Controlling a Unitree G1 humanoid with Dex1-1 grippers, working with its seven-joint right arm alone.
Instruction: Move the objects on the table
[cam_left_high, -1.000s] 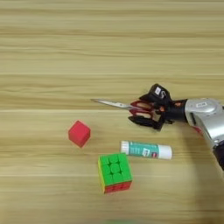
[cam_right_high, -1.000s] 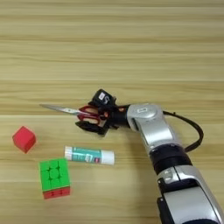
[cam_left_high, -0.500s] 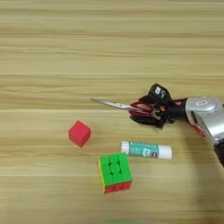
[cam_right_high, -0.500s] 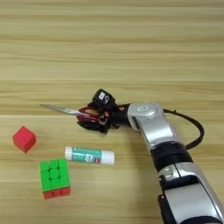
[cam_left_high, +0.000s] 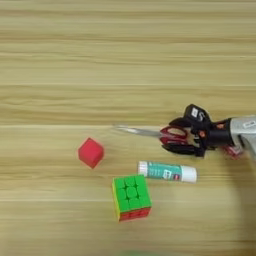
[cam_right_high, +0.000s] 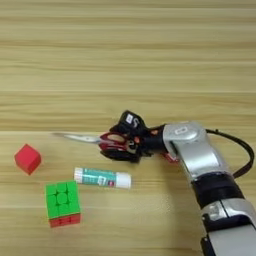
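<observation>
Right eye view: wooden surface (cam_right_high: 125, 45), silver forearm w/ pincer (cam_right_high: 119, 145) clamped on scissors (cam_right_high: 97, 139) — blades point left. Below: puzzle cube (cam_right_high: 62, 202), glue stick (cam_right_high: 102, 177) just under scissors, red cube (cam_right_high: 27, 158) far left.

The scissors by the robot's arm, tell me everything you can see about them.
The scissors have red handle loops and thin silvery blades that look like metal. They lie flat on the wooden table, blades closed and pointing to the robot's left. The tool sits at the handle end, one black finger behind the loops and one in front; whether they actually press the loops is not clear. The glue stick lies just in front of the scissors, apart from them.
</observation>
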